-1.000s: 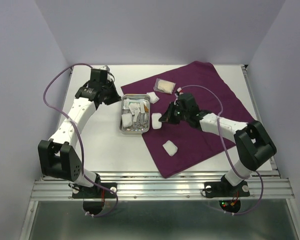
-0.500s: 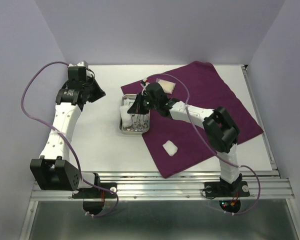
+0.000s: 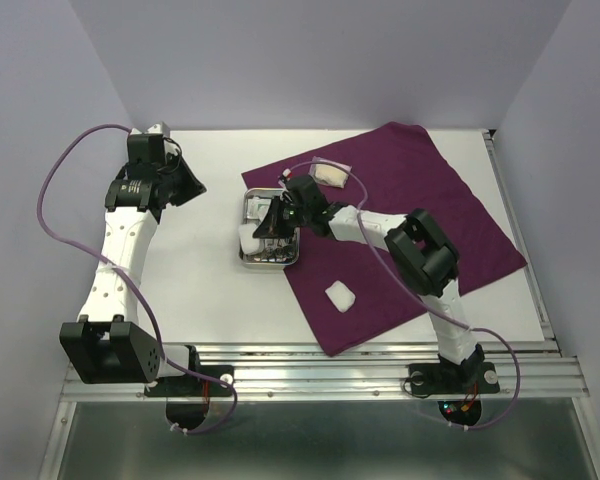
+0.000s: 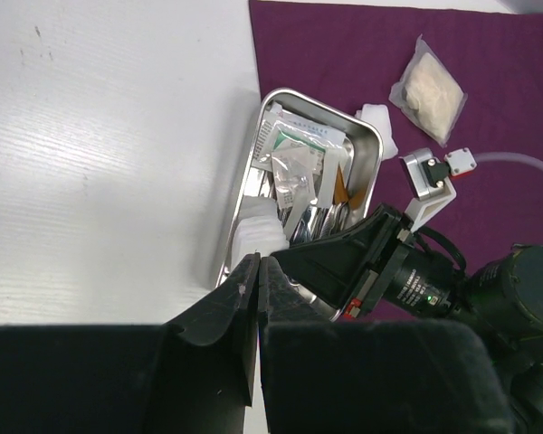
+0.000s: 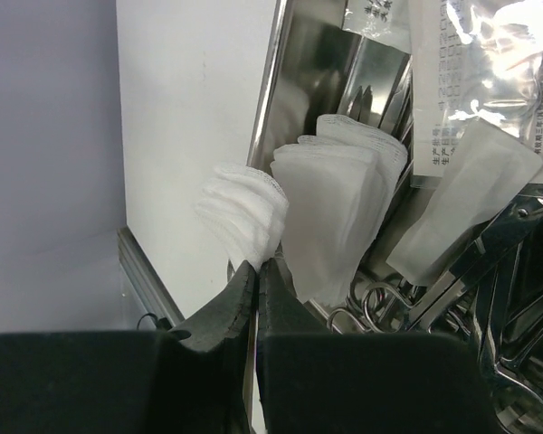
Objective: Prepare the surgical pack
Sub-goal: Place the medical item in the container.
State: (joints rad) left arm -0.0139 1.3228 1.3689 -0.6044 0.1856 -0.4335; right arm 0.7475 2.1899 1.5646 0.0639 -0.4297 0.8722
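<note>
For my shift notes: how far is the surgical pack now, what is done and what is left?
Done: the steel tray holds instruments, packets and folded gauze. In hand: the right claw is shut on a gauze square at the tray's near-left corner. Left: a loose square beside the tray, a second square nearer the arms on the purple cloth, and a clear packet. The left claw waits shut and empty.

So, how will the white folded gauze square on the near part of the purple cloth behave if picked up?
The white folded gauze square looks soft and puffy, so it would probably squash in a grip. Pushed, it may catch on the dark-purple cloth and wrinkle it rather than slide.
</note>
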